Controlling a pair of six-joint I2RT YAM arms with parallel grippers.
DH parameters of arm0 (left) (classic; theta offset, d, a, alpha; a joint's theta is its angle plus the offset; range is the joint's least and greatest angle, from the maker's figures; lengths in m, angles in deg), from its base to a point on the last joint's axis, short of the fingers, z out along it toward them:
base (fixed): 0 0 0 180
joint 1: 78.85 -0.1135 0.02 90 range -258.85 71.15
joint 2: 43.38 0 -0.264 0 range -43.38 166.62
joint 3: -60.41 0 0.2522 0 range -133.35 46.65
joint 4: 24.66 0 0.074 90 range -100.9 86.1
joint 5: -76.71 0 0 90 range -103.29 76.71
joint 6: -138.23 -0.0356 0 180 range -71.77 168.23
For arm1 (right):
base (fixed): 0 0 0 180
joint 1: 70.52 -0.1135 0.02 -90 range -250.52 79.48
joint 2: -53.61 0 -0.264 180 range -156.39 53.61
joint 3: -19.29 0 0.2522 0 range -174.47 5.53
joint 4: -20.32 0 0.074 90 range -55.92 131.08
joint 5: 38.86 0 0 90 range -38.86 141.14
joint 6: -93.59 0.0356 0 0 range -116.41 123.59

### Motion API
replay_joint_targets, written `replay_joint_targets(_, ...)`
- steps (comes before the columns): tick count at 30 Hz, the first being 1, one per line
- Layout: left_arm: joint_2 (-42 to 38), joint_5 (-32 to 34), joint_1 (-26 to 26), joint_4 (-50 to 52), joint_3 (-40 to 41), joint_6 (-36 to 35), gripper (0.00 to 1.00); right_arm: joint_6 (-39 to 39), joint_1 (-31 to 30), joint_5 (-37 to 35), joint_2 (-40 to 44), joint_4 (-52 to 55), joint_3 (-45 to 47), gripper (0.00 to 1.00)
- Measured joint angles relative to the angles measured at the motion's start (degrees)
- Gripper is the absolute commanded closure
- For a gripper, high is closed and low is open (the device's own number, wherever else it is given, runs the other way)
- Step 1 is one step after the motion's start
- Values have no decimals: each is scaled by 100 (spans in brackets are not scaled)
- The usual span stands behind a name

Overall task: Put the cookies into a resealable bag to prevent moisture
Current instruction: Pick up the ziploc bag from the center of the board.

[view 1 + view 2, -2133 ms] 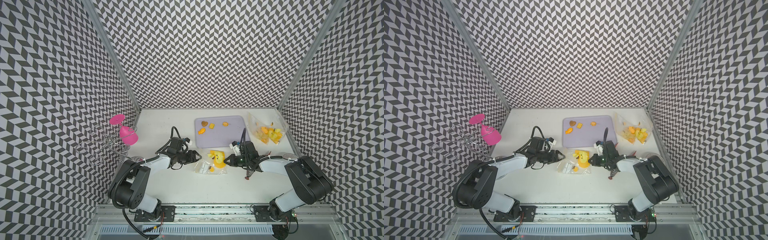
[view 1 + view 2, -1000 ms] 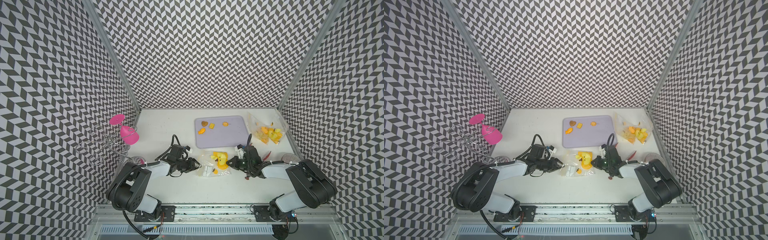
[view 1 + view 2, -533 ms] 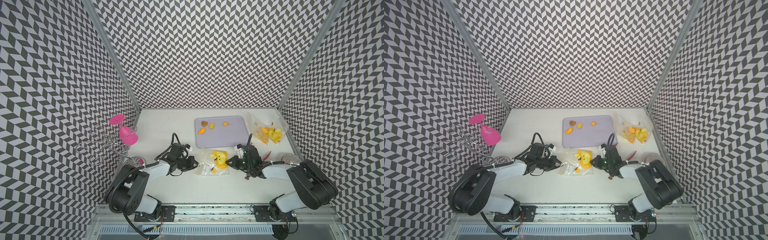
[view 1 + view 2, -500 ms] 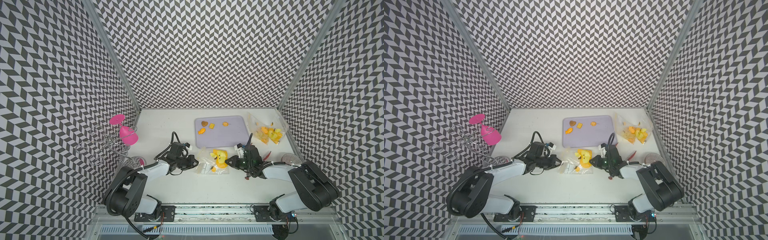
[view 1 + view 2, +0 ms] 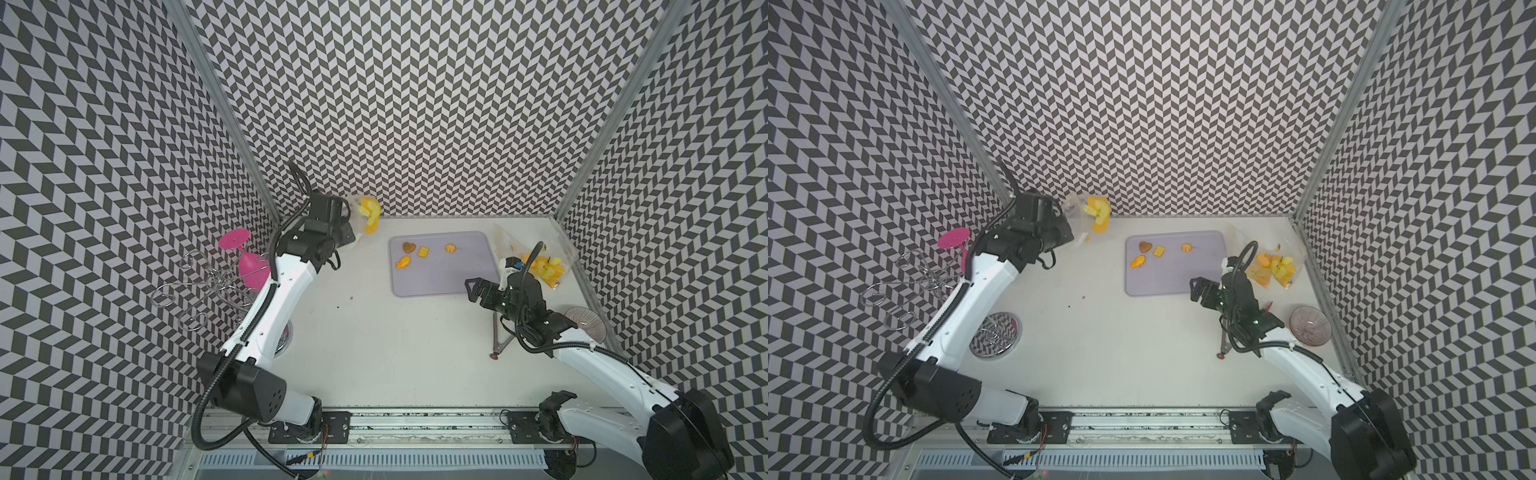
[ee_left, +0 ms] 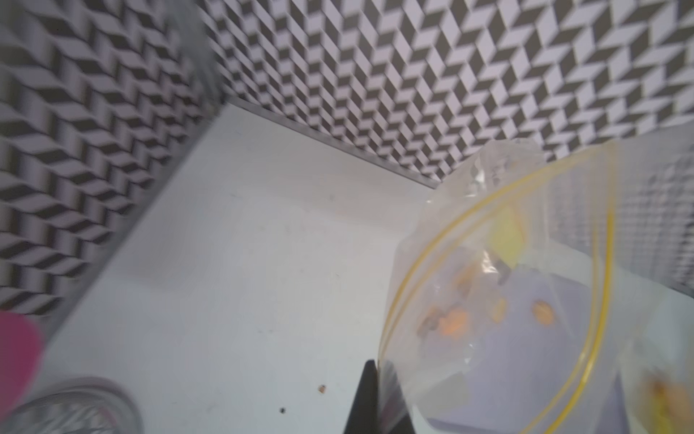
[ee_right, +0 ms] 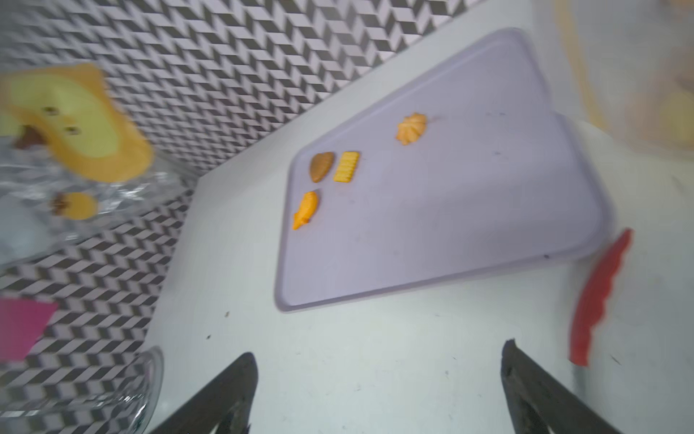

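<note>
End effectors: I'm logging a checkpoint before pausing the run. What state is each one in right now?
Left end effector: closed on the clear bag, held off the table.
Right end effector: open, holding nothing.

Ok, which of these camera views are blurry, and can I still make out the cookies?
Both top views are sharp and evenly lit, the cookies crisp on the tray; the left wrist view is soft, the bag close up and out of focus; the right wrist view is motion-smeared, yet the cookies are readable.
</note>
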Motion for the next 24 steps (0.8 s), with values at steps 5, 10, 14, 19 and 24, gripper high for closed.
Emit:
replay_joint_targets(5,1401,1521,42,1075,-850,120,100,629,9,-1145,-177,1357,-146,3)
replay_joint_targets(10,1786,599,341,702,332,-107,100,1165,9,-1467,-413,2103,-103,1)
replay_joint_targets(14,1692,-413,463,103,929,-142,100,1427,9,-1445,-417,2179,120,1)
replay_joint_targets(19,1547,-1423,236,-678,1381,-125,100,1694,9,-1423,-505,2159,428,2)
replay_joint_targets(24,1386,-1987,22,-1176,1709,-122,100,1873,9,-1410,-925,1998,507,4)
